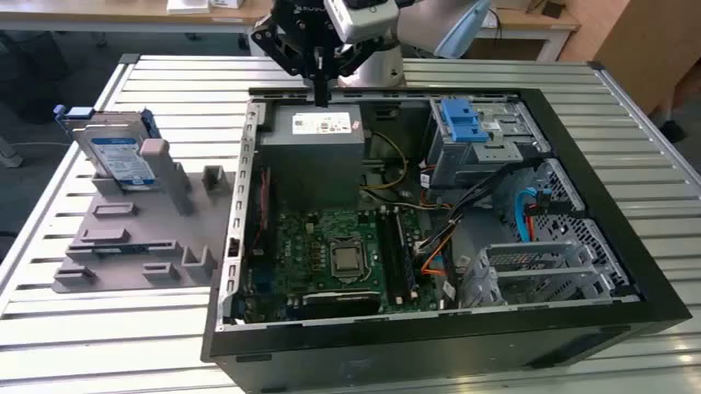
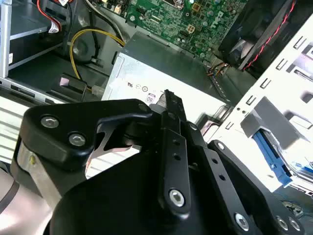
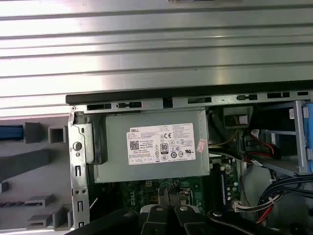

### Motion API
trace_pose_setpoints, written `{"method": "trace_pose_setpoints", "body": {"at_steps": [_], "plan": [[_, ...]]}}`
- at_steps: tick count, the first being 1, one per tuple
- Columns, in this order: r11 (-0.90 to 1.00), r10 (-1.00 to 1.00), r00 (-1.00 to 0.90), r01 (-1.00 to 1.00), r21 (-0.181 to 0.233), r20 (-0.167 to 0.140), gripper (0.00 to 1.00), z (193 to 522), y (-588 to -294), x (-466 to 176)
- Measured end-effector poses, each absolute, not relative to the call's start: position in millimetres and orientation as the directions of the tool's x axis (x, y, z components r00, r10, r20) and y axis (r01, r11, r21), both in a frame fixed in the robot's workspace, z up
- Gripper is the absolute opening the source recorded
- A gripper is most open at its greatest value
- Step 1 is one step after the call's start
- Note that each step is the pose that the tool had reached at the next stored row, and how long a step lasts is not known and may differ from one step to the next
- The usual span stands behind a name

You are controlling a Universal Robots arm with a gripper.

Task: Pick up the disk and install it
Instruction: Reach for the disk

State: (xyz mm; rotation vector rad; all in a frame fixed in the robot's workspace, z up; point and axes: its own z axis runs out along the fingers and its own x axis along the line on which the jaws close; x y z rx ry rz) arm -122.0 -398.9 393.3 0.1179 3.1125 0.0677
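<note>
**Inspector:** What is sitting nearest us?

**Assistant:** The open computer case [image 1: 438, 349] is resting on the slatted metal table [image 1: 110, 345], side panel off. Inside, the green motherboard [image 1: 328, 246] is lying flat. A silver drive cage [image 1: 537, 271] is sitting on the exterior view's right of it.

**Inspector:** And beside the case?

**Assistant:** A grey fixture [image 1: 131, 238] is lying on the table, just beside the case on the exterior view's left. The disk [image 1: 118, 156] is standing on edge in the fixture's far end. Its white-and-blue label is facing the near side, and blue rails are showing along its edges.

**Inspector:** Further back?

**Assistant:** The grey metal box [image 1: 318, 135] with the white sticker is occupying the far part of the case. A blue latch bracket [image 1: 465, 123] is sitting on the exterior view's right of it.

**Inspector:** The pincer?

**Assistant:** The gripper [image 1: 321, 92] is hanging over the far rim of the case, above that box and well apart from the disk. In the second wrist view the gripper [image 2: 168, 98] is showing its fingers pressed together, gripping nothing. In the first wrist view the box [image 3: 151, 147] is lying just beyond the fingertips.
</note>
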Motion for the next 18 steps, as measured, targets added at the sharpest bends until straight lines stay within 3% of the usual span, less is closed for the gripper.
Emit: {"method": "trace_pose_setpoints", "body": {"at_steps": [18], "plan": [[0.996, 0.076, -0.997, 0.075, 0.044, -0.024, 0.11, 393.3, -398.9, -125.1]]}}
